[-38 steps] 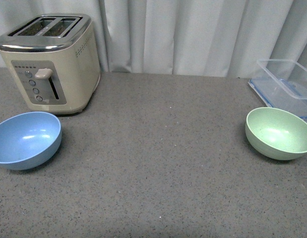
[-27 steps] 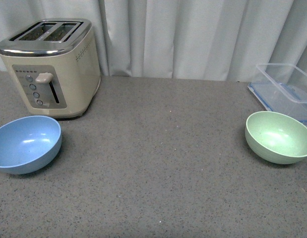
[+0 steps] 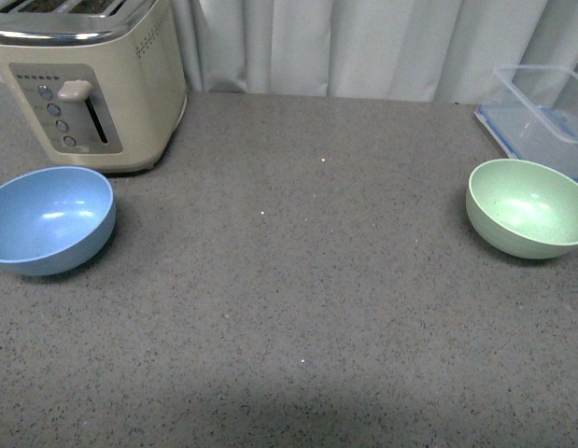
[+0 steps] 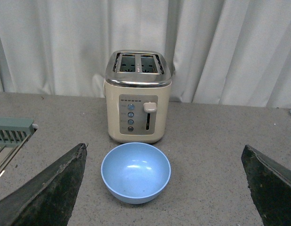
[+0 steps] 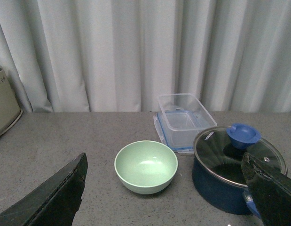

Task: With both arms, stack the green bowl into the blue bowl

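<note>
Grey speckled countertop carries a cream toaster just beyond the blue bowl, which sits straight ahead of the left gripper, its jaws spread wide and empty. The green bowl lies ahead of the equally wide right gripper; each arm seems lined up on its own bowl.

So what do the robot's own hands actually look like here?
Only the wrist views show them. The left gripper has two black fingers, wedge-shaped and tapering to blunt tips, with a dull, slightly scuffed surface. The right gripper looks the same, matte black and angular. No cables or markings are in view, and the front view shows no arm at all.
</note>
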Tool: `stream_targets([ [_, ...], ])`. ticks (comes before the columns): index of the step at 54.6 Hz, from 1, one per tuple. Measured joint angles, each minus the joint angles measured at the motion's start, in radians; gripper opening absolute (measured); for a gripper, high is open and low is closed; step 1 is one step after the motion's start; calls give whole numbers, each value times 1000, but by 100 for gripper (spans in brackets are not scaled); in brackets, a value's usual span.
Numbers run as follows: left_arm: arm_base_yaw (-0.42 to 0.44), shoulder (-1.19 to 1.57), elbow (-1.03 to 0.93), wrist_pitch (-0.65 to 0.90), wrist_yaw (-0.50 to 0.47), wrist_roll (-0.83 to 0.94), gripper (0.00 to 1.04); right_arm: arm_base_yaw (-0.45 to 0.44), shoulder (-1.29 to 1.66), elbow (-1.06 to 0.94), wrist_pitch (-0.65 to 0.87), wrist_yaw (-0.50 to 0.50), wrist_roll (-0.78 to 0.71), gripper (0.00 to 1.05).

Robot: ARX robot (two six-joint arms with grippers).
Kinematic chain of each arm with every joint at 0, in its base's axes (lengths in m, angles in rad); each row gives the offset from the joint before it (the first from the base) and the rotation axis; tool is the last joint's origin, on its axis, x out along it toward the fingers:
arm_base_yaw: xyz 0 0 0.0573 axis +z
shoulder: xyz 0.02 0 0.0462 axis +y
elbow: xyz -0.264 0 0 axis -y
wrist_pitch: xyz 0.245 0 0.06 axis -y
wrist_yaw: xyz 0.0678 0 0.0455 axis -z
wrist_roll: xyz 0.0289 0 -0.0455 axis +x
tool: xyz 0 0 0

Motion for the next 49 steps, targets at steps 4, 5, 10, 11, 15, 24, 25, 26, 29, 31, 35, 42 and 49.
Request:
stream_targets([
  [4,0,0,0,0,0,0,98,0,0,0,0,0,0,96],
  [5,0,0,0,0,0,0,98,0,0,0,0,0,0,96],
  [10,0,0,0,0,0,0,98,0,0,0,0,0,0,96],
  [11,0,0,0,0,0,0,98,0,0,0,0,0,0,96],
  [15,0,0,0,0,0,0,98,0,0,0,0,0,0,96],
  [24,0,0,0,0,0,0,98,0,0,0,0,0,0,96],
  [25,0,0,0,0,0,0,98,0,0,0,0,0,0,96],
  [26,0,0,0,0,0,0,98,0,0,0,0,0,0,96],
  [29,0,0,0,0,0,0,98,0,0,0,0,0,0,96],
  [31,0,0,0,0,0,0,98,0,0,0,0,0,0,96],
  [35,0,0,0,0,0,0,98,0,0,0,0,0,0,96],
  [42,0,0,0,0,0,0,98,0,0,0,0,0,0,96],
  [49,0,0,0,0,0,0,98,0,0,0,0,0,0,96],
])
